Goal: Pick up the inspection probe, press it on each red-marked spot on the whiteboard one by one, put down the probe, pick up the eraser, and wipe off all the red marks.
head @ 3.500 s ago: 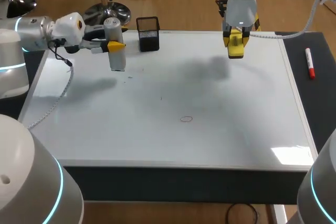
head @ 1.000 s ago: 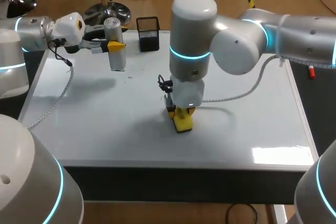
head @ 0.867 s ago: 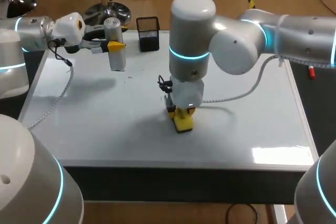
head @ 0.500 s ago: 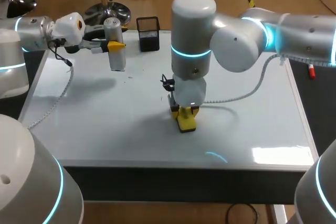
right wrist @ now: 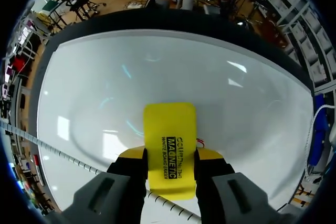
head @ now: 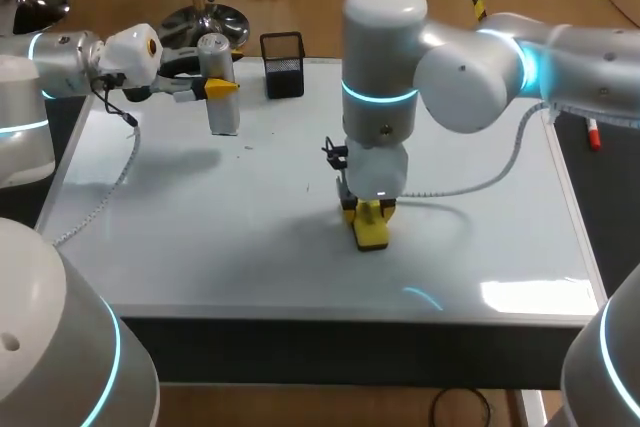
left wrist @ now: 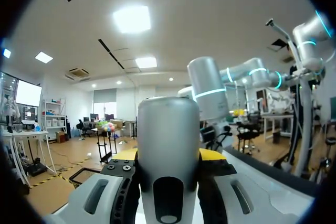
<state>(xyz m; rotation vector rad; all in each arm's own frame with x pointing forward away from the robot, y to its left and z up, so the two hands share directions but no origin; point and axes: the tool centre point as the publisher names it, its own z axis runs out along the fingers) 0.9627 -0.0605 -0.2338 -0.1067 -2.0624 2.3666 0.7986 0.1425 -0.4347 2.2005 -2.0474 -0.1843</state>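
My right arm reaches to the middle of the whiteboard [head: 200,227]. Its gripper [head: 370,215] is shut on the yellow eraser [head: 372,233], which stands pressed flat on the board. In the right wrist view the eraser [right wrist: 170,140] sits between the fingers of the right gripper [right wrist: 170,165], and a tiny red trace [right wrist: 200,141] shows at the eraser's edge. At the board's far left, my left gripper [head: 222,88] is shut on the grey cylindrical probe [head: 220,67] and holds it upright above the board. The probe [left wrist: 168,145] fills the left wrist view between the yellow tips.
A black mesh pen holder [head: 283,64] stands at the board's far edge beside the probe. A red marker [head: 592,132] lies on the dark strip right of the board. The right arm's cable [head: 470,182] trails over the board behind the eraser.
My right gripper has slid the eraser a little to the right across the board, over the spot where a small red mark was drawn. The left arm and probe have stayed still.
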